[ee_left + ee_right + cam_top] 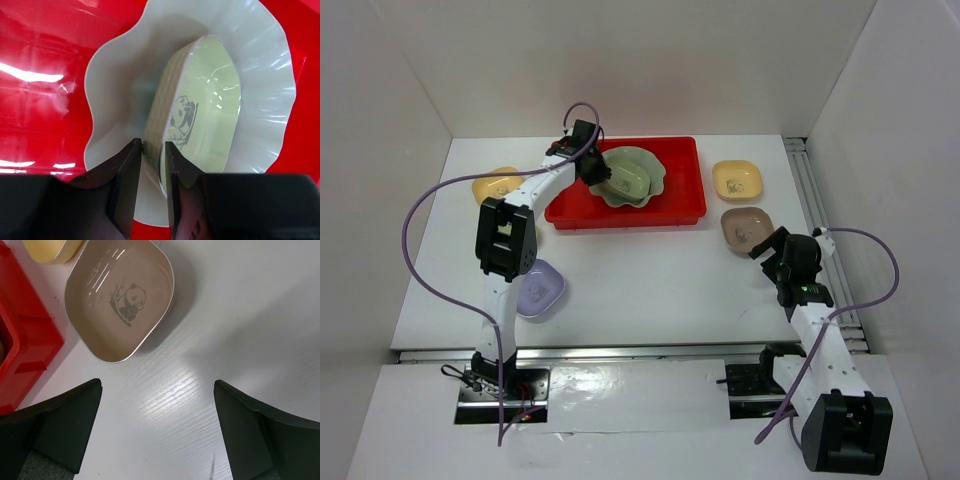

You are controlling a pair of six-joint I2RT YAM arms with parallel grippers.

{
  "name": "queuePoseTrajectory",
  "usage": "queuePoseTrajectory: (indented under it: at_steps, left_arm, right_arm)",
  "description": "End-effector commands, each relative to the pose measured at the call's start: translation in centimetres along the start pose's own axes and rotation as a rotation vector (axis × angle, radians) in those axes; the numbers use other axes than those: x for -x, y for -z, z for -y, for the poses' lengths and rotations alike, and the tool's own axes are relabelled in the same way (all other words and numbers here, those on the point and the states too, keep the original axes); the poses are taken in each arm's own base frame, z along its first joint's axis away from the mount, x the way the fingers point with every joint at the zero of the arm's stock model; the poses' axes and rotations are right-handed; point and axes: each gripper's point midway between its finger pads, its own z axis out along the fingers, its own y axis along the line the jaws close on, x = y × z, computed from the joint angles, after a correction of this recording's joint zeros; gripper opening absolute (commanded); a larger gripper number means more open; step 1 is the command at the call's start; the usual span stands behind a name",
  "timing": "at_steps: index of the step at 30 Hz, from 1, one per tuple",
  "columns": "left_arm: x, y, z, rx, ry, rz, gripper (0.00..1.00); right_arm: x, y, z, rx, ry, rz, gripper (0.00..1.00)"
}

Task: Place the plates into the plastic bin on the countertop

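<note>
Two dishes at the bin (40, 115).
Left gripper (152, 145) pinches the small green dish (205, 100) by its rim, likely slick and stiff; right gripper (157, 390) gapes empty, brown dish (120, 305) at 11 o'clock.

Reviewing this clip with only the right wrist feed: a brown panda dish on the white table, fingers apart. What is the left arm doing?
Observer: The left gripper is shut on the rim of a light green dish, which sits inside the scalloped dish in the red bin.
Operator: Which dishes are outside the bin?
Observer: Five: the brown dish, a yellow dish beyond it, a second yellow dish left of the bin, a lavender dish beside the left arm, and another partly hidden under that arm.
Operator: Anything else inside?
Observer: From above, only those two show.
</note>
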Motion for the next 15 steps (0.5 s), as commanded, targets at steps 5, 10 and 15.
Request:
queuePoseTrajectory:
  at_steps: [5,10,15]
  left_arm:
    - [1.2,1.3,2.4,-0.081,0.002,0.042,0.50]
    - [0.7,1.8,2.9,-0.089,0.003,0.025,0.66]
    - [1.6,3.9,3.6,-0.099,0.001,0.060,0.85]
  right_arm:
    - [0.7,-0.4,-0.8,0.030,-0.032,0.026,1.00]
    - [0.3,-0.7,-0.3,0.011,-0.030,0.018,1.00]
    - [-0.3,-1.0,0.3,-0.019,-0.035,-0.001,1.00]
